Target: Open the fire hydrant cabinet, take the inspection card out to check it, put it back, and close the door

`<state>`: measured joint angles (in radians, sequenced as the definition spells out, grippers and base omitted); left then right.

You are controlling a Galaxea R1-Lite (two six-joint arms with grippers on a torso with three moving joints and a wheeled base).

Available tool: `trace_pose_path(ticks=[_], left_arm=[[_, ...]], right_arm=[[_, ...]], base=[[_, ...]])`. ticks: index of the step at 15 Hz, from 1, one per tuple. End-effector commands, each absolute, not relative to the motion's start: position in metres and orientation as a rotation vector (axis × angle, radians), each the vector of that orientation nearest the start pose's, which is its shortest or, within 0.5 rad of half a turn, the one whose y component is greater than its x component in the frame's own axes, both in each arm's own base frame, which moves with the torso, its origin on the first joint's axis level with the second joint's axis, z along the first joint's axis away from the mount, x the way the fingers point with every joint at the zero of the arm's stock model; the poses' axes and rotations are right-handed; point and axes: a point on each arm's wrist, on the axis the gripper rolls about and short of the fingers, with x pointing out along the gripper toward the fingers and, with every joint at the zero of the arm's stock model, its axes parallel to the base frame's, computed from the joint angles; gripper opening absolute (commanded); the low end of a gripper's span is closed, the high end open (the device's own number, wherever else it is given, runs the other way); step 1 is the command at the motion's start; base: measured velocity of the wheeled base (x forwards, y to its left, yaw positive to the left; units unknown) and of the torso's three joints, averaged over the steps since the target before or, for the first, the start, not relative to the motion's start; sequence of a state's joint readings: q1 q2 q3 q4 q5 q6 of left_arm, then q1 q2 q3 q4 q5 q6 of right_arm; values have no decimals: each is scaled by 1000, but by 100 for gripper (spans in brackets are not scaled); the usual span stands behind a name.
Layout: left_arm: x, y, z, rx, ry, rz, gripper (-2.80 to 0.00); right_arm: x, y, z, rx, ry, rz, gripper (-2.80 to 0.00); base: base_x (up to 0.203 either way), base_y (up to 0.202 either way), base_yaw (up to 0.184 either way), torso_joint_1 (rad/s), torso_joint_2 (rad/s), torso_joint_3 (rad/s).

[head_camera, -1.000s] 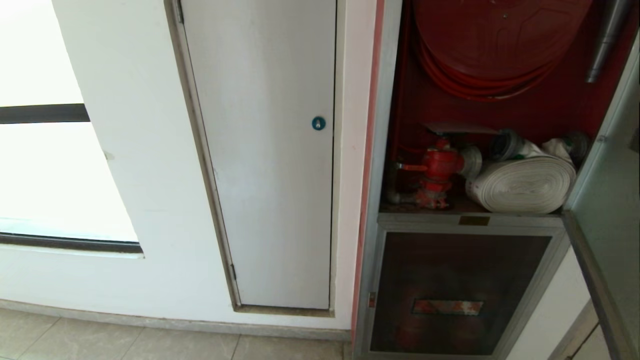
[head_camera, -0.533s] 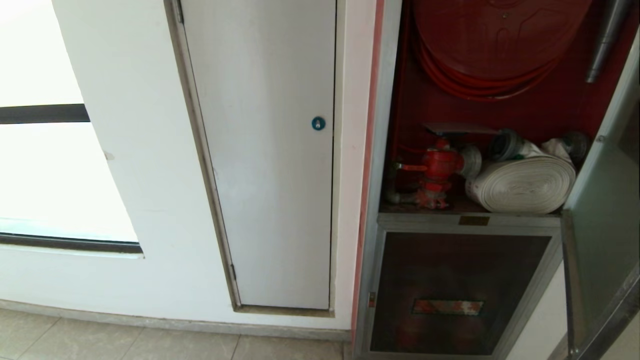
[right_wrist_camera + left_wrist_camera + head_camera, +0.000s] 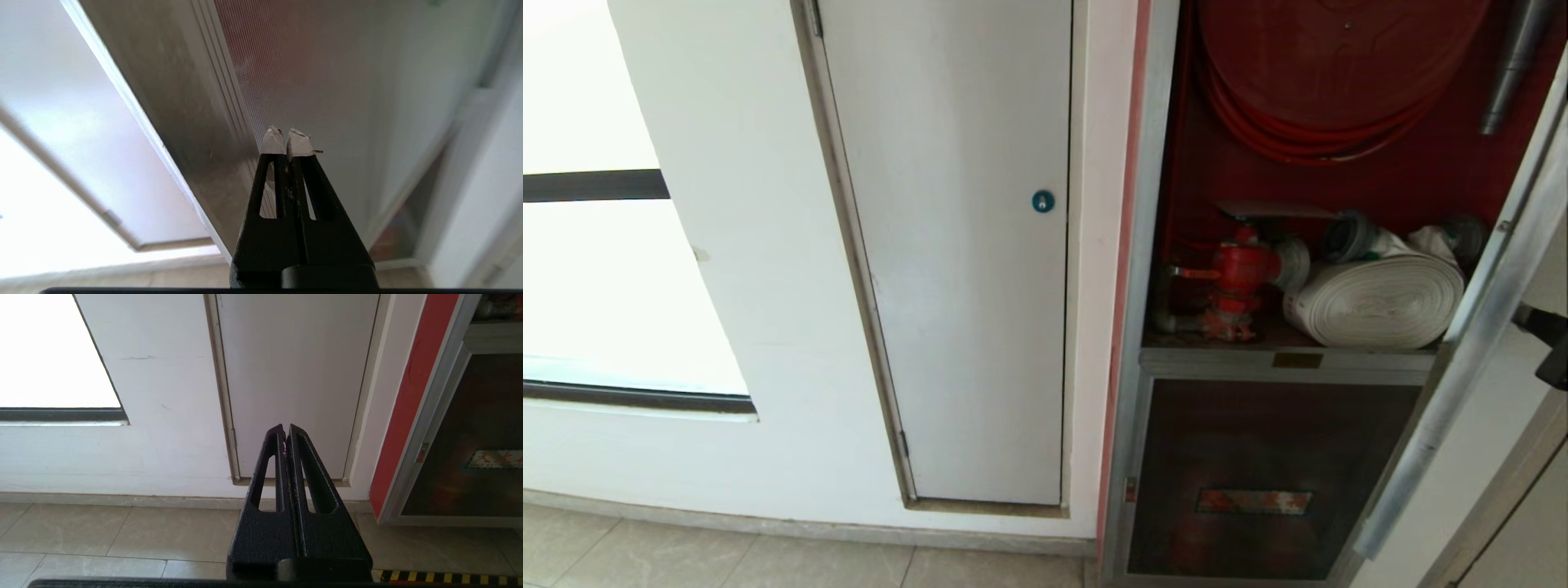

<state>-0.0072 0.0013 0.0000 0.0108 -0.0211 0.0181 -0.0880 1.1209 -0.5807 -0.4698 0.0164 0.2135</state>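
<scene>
Door half-swung, cabinet still showing.

Nearest, the right gripper point(image 3: 287, 141), fingers pressed together on nothing, sits tip-first against the door point(image 3: 1462, 359), probably pushing with a shut tip because a flat pane gives no grip. The left gripper point(image 3: 286, 433), fingers also together, stays parked, pointing level toward the white door. Beyond, the fire hydrant cabinet point(image 3: 1143, 245) stands open; no inspection card shows.

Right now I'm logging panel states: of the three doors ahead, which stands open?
The door of the fire hydrant cabinet, swung out with its silver frame edge-on. The white door and lower dark panel sit shut.
</scene>
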Motion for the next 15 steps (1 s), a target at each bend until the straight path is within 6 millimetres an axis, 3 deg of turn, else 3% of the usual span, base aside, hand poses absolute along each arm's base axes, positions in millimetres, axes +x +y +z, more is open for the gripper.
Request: trace_pose_path(ticks=[1,6,15], left_arm=[[-23,0,74,18,12,-29,-280],[-23,0,74,18,12,-29,-280],[-23,0,74,18,12,-29,-280]], right_arm=[[196,-5,232,227,141,-27,-280],[277,6,212,266,230,5,-280],[415,14,181,254,130,-20,-280]], base=[[0,0,0,0,0,0],[0,0,0,0,0,0],[0,0,0,0,0,0]])
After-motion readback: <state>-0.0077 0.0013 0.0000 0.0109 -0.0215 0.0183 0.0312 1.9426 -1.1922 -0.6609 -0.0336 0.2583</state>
